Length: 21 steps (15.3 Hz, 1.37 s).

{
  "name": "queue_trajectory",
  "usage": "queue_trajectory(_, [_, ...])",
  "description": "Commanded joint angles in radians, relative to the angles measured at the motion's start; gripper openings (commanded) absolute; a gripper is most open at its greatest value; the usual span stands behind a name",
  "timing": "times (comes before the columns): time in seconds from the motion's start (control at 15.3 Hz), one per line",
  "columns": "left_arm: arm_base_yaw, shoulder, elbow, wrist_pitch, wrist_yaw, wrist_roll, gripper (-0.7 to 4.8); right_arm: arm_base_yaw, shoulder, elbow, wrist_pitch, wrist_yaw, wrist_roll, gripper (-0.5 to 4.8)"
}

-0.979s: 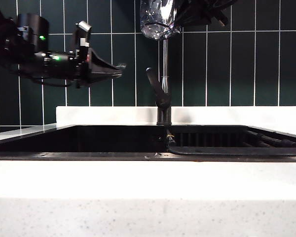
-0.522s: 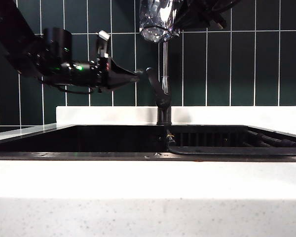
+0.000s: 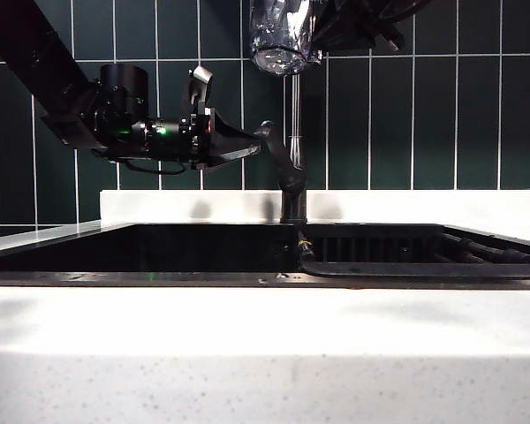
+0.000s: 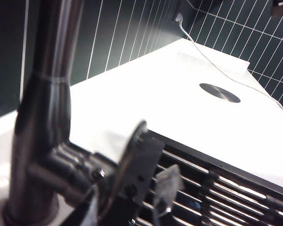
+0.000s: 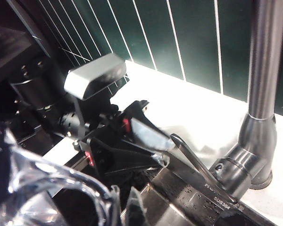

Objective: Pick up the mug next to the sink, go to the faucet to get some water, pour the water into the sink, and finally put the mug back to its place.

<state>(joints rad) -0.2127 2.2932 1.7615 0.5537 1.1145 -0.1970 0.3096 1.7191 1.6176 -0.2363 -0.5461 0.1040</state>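
The clear faceted mug (image 3: 278,35) hangs at the top of the exterior view, close beside the faucet (image 3: 294,106) pipe, with my right gripper (image 3: 314,26) shut on its wall. In the right wrist view the mug's rim (image 5: 52,188) fills the near corner by my right gripper (image 5: 125,207). My left gripper (image 3: 258,140) reaches in from the left, its fingers open on either side of the faucet's lever (image 3: 278,150). The left wrist view shows the lever (image 4: 137,160) between those fingers, next to the pipe (image 4: 47,117). The black sink (image 3: 159,278) lies below.
A white counter (image 3: 265,327) runs along the front and behind the sink. Dark green tiles (image 3: 406,115) cover the back wall. A barred rack (image 3: 477,252) lies in the sink's right half. A white cable (image 4: 212,63) and a dark round disc (image 4: 219,92) lie on the counter.
My left arm has swung right from the left wall to the faucet lever, and its fingers have spread around the lever. The mug has hardly moved.
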Motion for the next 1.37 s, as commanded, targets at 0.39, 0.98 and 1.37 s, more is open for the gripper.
queue_trajectory(0.39, [-0.021, 0.064, 0.145, -0.006, -0.007, 0.000, 1.52, 0.002, -0.005, 0.007, 0.022, -0.010, -0.024, -0.02])
queue_trajectory(0.98, [-0.049, 0.079, 0.145, 0.004, -0.022, 0.006, 0.67, 0.001, 0.002, 0.007, 0.008, -0.010, -0.030, -0.02])
queue_trajectory(1.37, [-0.049, 0.079, 0.145, 0.016, 0.014, 0.002, -0.05, 0.001, 0.002, 0.007, 0.008, -0.010, -0.030, -0.02])
